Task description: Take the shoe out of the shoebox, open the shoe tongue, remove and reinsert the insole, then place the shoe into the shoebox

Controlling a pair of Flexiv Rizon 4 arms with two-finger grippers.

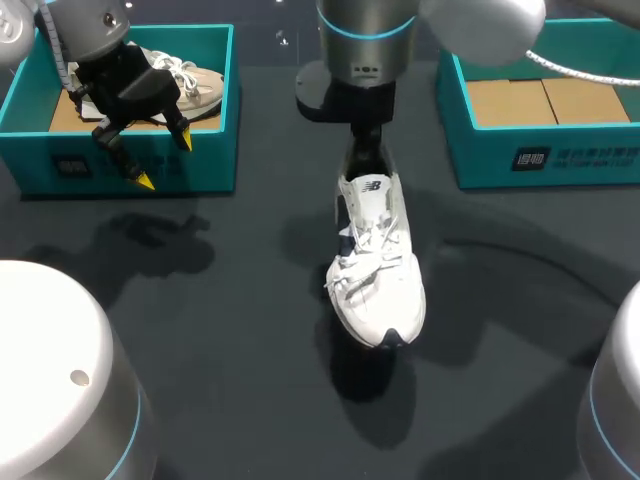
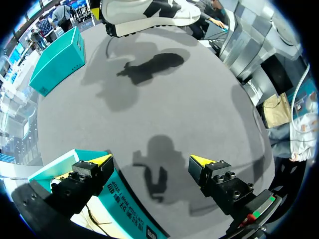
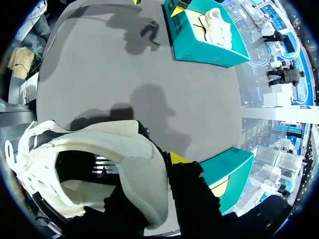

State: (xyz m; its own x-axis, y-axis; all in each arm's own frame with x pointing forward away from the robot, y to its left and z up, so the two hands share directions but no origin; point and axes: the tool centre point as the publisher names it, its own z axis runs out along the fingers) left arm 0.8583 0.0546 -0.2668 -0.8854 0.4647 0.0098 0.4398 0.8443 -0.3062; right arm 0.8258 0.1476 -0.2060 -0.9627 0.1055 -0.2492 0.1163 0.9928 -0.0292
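The white shoe [image 1: 375, 265] is held by its heel collar in the right gripper [image 1: 366, 160], which is clenched on it. It is kept above the dark table [image 1: 250, 300] with the toe turned towards the robot. To the left of the shoe and beyond it, the left shoebox [image 1: 215, 120] is seen with a beige shoe [image 1: 195, 85] inside. The left gripper [image 1: 165, 160] is hung over that box's near wall, well apart from the white shoe, with its fingers released and nothing between them. The right shoebox [image 1: 480, 150] is found to the right of the white shoe and beyond it.
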